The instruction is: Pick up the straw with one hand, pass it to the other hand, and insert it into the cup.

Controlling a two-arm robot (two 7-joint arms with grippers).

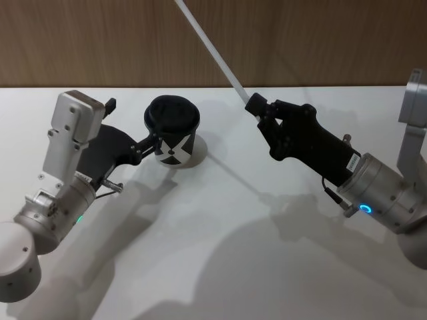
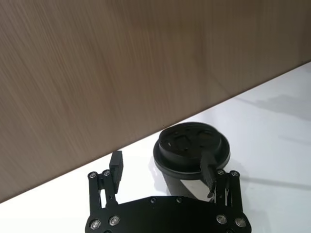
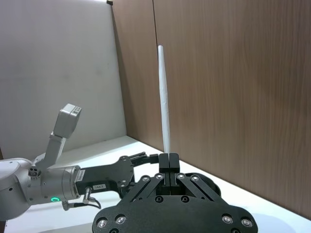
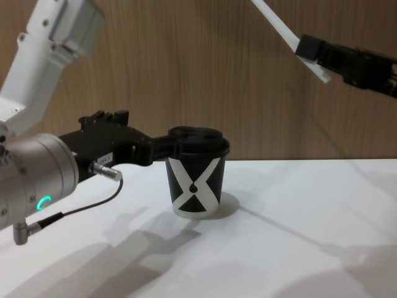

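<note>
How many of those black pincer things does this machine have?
2. The left tool sits open beside the cup; the right tool is raised to its right, shut on the straw.

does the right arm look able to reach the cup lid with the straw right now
Probably yes. The right tool holds the straw raised right of the cup, nothing lies between, and the left tool sits at its side, leaving the lid uncovered.

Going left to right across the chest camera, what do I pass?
left tool, open → cup → straw, slanting up → right tool, shut on the straw
</note>
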